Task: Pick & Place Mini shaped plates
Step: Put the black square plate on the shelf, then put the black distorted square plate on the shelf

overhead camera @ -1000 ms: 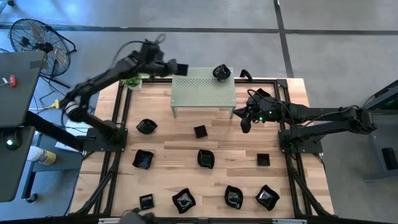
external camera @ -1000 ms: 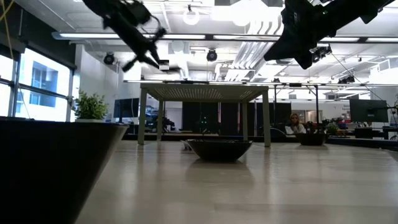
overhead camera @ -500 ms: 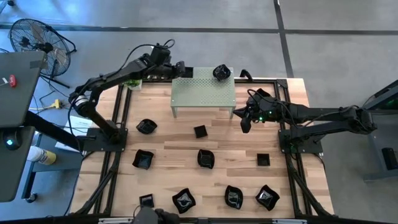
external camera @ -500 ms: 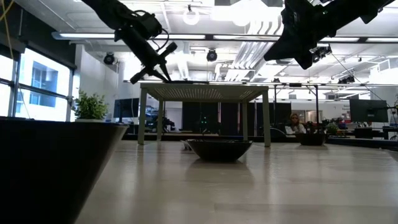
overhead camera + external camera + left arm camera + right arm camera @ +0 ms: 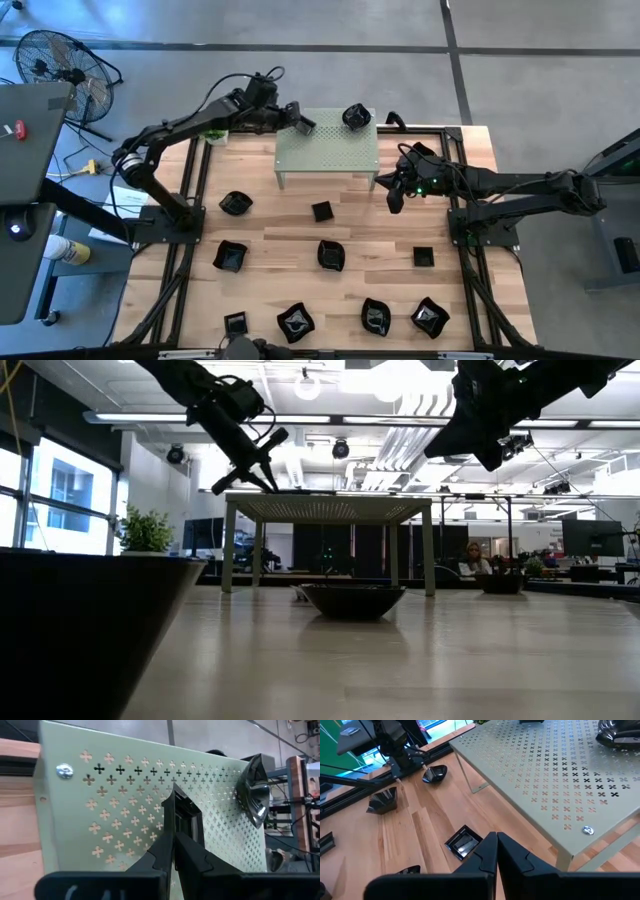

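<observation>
My left gripper (image 5: 297,120) is shut on a small square black plate (image 5: 186,816) over the far-left part of the green perforated shelf (image 5: 330,150). A wavy-edged black plate (image 5: 355,116) sits on the shelf's far right corner and also shows in the left wrist view (image 5: 252,795). Several more black plates lie on the wooden table, among them a square plate (image 5: 321,211), a rounded plate (image 5: 331,254) and a wavy plate (image 5: 297,322). My right gripper (image 5: 393,200) hovers shut to the right of the shelf, holding nothing. My left gripper pinches the square plate between its two fingers at the plate's near rim (image 5: 175,831). The fingers (image 5: 262,472) slant down from the table's left. The plate stands tilted on edge beyond the fingertips, just above the shelf top; whether it touches the shelf I cannot tell.
The shelf stands on legs at the table's far middle. Black frame rails (image 5: 190,190) run along the table's left and right sides. A plant (image 5: 212,131) sits at the far-left corner. A floor fan (image 5: 62,62) stands beyond the table. A person (image 5: 470,563) sits far off in the room.
My left gripper has moved toward the table's right and down, carrying the square plate from beside the shelf's far-left corner to just over the shelf top, and has tipped downward. My right arm has kept still.
</observation>
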